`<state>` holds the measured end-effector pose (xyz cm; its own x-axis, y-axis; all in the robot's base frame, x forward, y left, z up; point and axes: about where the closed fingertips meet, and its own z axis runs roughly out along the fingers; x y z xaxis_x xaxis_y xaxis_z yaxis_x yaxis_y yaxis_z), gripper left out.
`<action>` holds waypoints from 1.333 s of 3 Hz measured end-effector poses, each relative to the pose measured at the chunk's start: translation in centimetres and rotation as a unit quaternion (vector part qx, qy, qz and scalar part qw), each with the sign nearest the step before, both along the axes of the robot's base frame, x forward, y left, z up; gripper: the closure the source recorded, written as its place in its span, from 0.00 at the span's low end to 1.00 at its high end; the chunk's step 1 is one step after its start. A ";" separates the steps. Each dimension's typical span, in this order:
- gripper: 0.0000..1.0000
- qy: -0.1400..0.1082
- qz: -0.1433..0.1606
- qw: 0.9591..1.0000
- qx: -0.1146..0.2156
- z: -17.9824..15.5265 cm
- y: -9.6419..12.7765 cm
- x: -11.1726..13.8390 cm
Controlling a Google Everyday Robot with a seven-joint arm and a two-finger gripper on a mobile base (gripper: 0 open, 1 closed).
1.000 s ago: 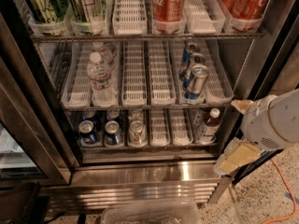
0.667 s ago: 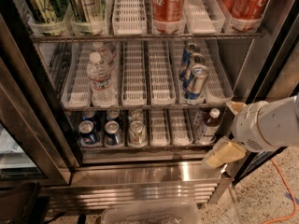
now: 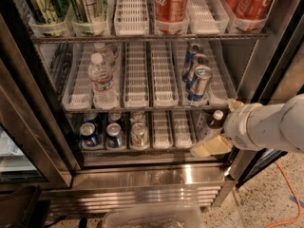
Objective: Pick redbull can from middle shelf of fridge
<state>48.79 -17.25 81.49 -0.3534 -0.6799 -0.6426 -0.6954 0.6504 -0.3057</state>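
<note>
Leftward and a little downward since a second ago, the robot's white cylindrical arm [image 3: 266, 127] has swung in from beside the right door frame. It has carried the cream-coloured gripper [image 3: 209, 147] to the front of the bottom rack's right end, just below a dark bottle with a white cap [image 3: 216, 120]. The gripper is open.

The large stainless-steel display fridge [image 3: 142, 177] stands open between dark door frames, its ribbed steel grille base meeting a speckled terrazzo floor [image 3: 270, 198]. An orange cable [image 3: 290, 194] trails across the floor at right. A clear plastic bin [image 3: 152, 216] sits at the bottom edge of the view.

The wire middle shelf [image 3: 142, 109], fitted with white slotted lane trays and a steel front bar, holds the slim blue-and-silver redbull can [image 3: 198, 83]. The can stands upright at the front of the second lane from the right, with like cans lined up behind it, above the gripper and apart from it. Clear plastic water bottles [image 3: 101, 80] stand in the shelf's left lanes.

Red Coca-Cola cans [image 3: 170, 1] and green-and-silver cans [image 3: 45, 4] fill the rack above. Short dark-blue cans [image 3: 89, 134] sit at the left of the bottom rack.
</note>
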 end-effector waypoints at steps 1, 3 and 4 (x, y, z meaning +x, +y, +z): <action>0.00 -0.007 -0.040 0.999 0.032 0.0 -0.3 1.2; 0.00 -0.035 -0.035 0.998 0.049 0.3 0.2 1.7; 0.00 -0.097 -0.063 0.987 0.112 0.6 0.0 3.9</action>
